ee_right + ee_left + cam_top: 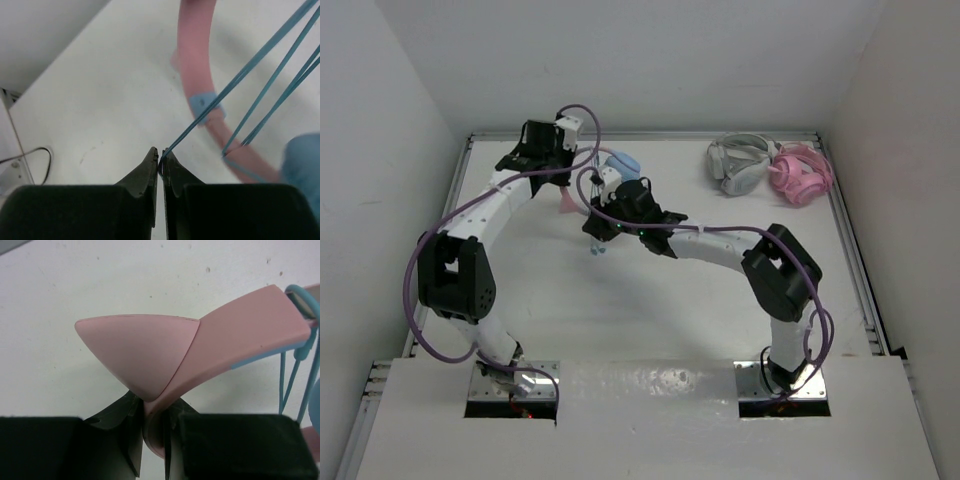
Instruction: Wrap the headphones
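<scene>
**Left hand** [152,440]: closed on the pink headband [240,340] of the headphones [620,166]. The left wrist view shows the grip itself. Both fingers [122,440] clamp the band's edge just below a pointed, ear-like bump [135,350]. The top view shows only a small pink tip beside this hand.

**Headphones:** located at the far left-centre of the tabletop [670,310], between the two hands. In the top view the long axis runs from the pink tip by the left hand up and right to a light blue ear cup [626,161], which points toward the far wall. Contact with the tabletop cannot be determined.

**Right hand** [160,159]: closed, with the fingertips pinching the thin light blue cable [260,65]. Only the right wrist view shows this — several taut strands fan from the fingertips up and right, crossing the curved headband.

**Far right:** grey-white headphones [735,163] and all-pink headphones [800,172] lie side by side, touching — well apart from both hands.
</scene>
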